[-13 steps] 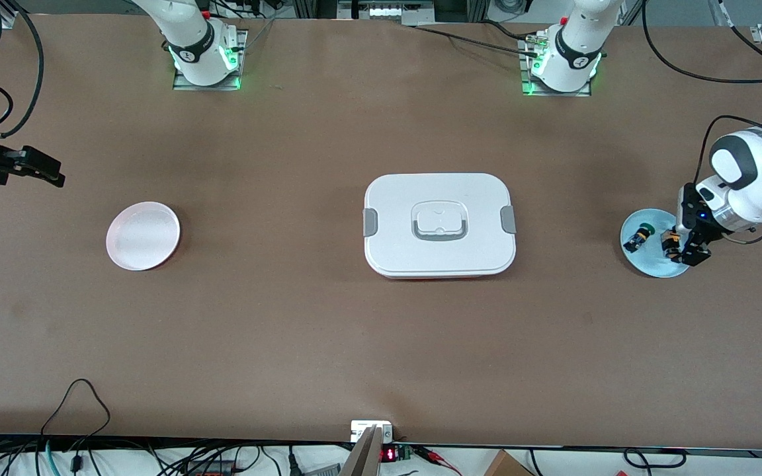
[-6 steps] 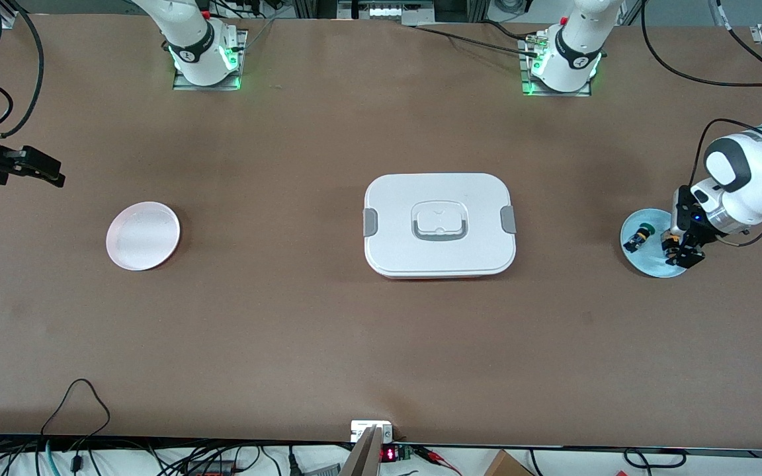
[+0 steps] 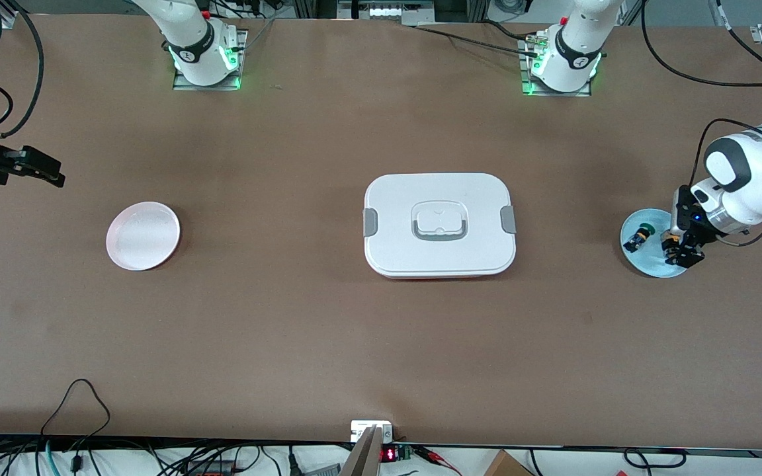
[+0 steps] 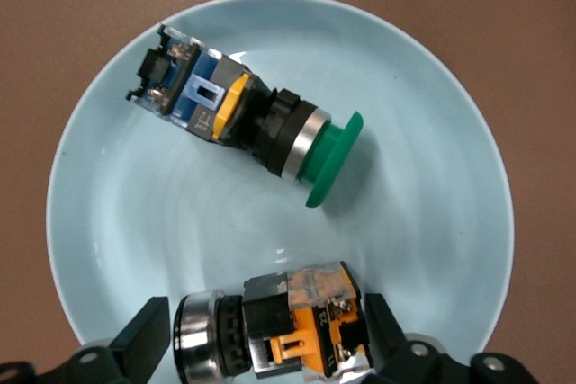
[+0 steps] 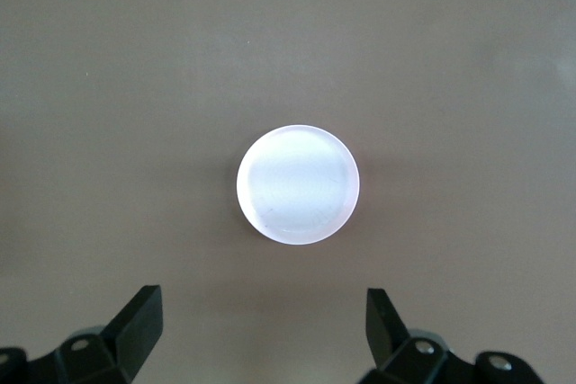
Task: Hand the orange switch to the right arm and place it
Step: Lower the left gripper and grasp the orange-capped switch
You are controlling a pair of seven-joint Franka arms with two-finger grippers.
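Brown counter [image 3: 328, 330], wide bare stretches around a closed white lidded box [image 3: 439, 225].
Left pincer [image 4: 270, 334] straddles the small orange-bodied push-button switch [image 4: 279, 330] at a pale blue plate's [image 4: 432, 249] edge, fingers just beside it. Right pincer [image 5: 261, 330] waits spread above a pink dish [image 5: 297, 183].

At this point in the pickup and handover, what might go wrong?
1. The left gripper brackets the orange switch lengthwise, one jaw at its round end; it may roll or pivot out on closing.
2. The green-capped switch shares the blue plate, so a sliding orange switch could knock it.
3. The right gripper waits, open, over the table near the pink plate; a skewed grip would complicate the handover.
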